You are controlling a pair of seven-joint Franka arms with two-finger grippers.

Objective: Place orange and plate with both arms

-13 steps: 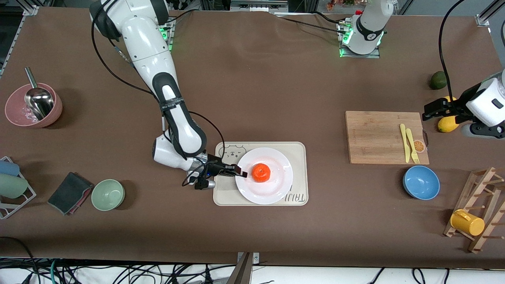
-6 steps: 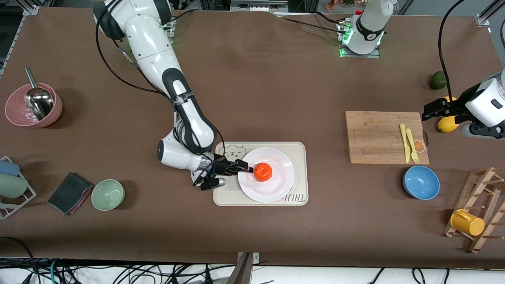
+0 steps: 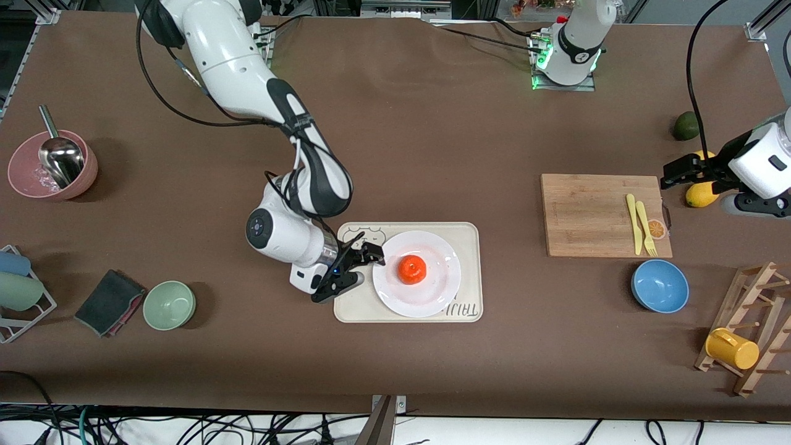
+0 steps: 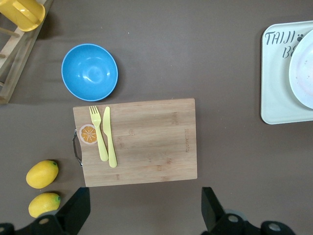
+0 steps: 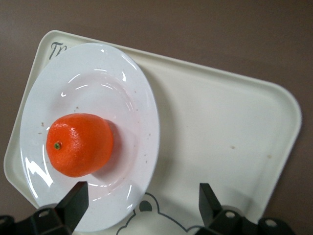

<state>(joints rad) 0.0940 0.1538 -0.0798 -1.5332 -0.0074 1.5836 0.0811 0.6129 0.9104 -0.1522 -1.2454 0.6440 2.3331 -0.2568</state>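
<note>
Orange point(image 3: 411, 269) resting on plate point(image 3: 432, 295), plate seated in tray point(image 3: 471, 272), right gripper point(image 3: 369, 254) over tray edge beside plate, fingers apart and empty, left gripper point(image 3: 672, 175) waiting over table near lemon point(image 3: 701, 194), fingers apart, holding nothing

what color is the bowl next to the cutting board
Bright blue bowl; it shows best in the left wrist view.

Front high overhead; wrists down, sharing tray point(image 3: 469, 272).
</note>
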